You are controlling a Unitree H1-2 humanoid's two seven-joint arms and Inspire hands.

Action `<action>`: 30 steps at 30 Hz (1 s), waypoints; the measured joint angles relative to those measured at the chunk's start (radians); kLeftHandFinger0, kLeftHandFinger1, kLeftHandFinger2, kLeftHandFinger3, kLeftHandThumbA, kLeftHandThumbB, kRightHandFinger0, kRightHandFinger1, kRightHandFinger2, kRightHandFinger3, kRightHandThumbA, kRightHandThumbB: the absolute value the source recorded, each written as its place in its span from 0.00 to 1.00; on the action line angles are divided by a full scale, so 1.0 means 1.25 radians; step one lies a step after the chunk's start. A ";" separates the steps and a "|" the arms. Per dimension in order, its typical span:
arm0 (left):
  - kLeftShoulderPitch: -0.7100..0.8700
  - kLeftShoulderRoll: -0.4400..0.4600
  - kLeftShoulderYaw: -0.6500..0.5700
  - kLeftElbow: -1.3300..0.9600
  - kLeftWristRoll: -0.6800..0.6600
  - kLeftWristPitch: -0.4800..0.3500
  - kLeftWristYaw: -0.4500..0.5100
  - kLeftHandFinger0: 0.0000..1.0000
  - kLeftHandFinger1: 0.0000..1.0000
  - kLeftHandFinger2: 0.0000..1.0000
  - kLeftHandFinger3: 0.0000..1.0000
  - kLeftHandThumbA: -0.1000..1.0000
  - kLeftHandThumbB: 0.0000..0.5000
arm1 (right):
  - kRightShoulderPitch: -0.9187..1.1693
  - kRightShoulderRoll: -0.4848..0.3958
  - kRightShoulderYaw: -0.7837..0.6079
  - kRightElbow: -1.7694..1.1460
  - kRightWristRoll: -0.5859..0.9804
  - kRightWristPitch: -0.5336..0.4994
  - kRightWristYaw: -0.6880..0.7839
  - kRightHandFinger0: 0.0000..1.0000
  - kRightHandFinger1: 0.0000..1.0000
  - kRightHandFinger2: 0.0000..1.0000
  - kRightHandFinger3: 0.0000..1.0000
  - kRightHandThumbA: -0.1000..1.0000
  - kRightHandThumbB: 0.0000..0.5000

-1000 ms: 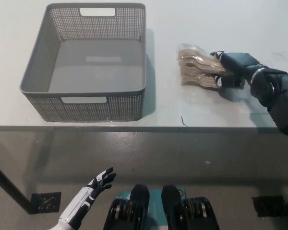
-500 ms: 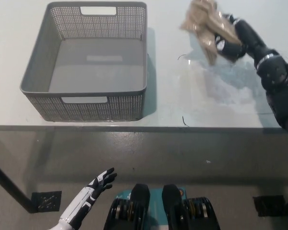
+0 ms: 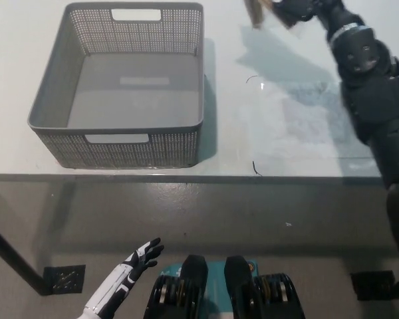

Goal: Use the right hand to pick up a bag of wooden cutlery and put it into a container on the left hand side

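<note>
Cutlery bag: held at the top edge, mostly out of view, just left of the right hand.
Right hand: closed on the bag, raised above the table.
Basket: well left of that hand.
Left hand: low, fingers spread, holding nothing.

Cutlery bag aloft at top edge; grey basket empty.

White left hand with black-tipped fingers; bulky black segmented right arm, silver wrist ring.
</note>
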 measured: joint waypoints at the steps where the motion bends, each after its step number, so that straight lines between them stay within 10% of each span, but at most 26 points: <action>1: 0.002 0.000 -0.002 0.000 0.000 0.000 0.000 1.00 1.00 1.00 1.00 1.00 0.70 | -0.002 0.016 0.001 0.000 0.002 0.000 0.000 0.00 0.43 0.76 0.78 0.00 0.28; 19: 0.002 0.002 -0.018 0.002 0.003 0.000 -0.005 1.00 1.00 1.00 1.00 1.00 0.70 | -0.087 0.214 0.057 0.073 0.008 0.000 -0.002 0.10 0.56 0.88 0.83 0.00 0.39; 21: 0.000 0.003 -0.019 0.002 0.003 0.000 -0.006 1.00 1.00 1.00 1.00 1.00 0.73 | -0.087 0.215 0.062 0.079 0.008 0.000 -0.002 0.62 0.96 1.00 1.00 0.35 0.53; 22: 0.000 0.003 -0.019 0.002 0.003 0.000 -0.006 1.00 1.00 1.00 1.00 1.00 0.73 | -0.087 0.212 0.079 0.082 0.003 0.001 -0.005 0.65 0.94 1.00 1.00 0.38 0.54; 23: 0.000 0.003 -0.019 0.002 0.004 0.000 -0.006 1.00 1.00 1.00 1.00 1.00 0.73 | -0.087 0.210 0.092 0.083 -0.003 0.001 -0.007 0.91 1.00 1.00 1.00 0.60 0.74; 30: -0.002 0.004 -0.026 0.002 0.011 0.000 -0.005 1.00 1.00 1.00 1.00 1.00 0.70 | -0.087 0.168 0.183 0.084 -0.036 0.007 0.006 1.00 1.00 1.00 1.00 0.88 0.91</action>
